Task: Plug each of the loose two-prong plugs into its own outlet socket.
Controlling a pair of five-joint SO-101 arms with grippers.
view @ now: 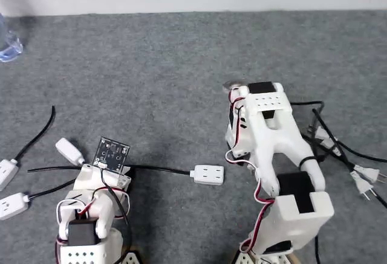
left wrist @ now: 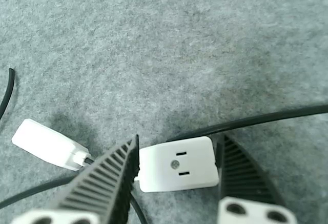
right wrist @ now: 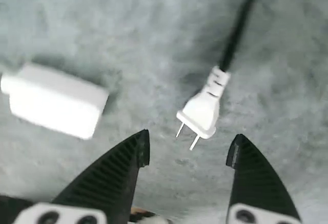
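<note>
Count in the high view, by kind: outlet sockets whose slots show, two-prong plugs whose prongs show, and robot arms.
Outlet sockets: 3
Two-prong plugs: 2
Robot arms: 2
Total: 7

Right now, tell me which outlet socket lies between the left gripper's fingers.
The face-up socket flanked by the left gripper's open fingers. The other sockets lie apart: one mid-table, two at the high view's left edge.
</note>
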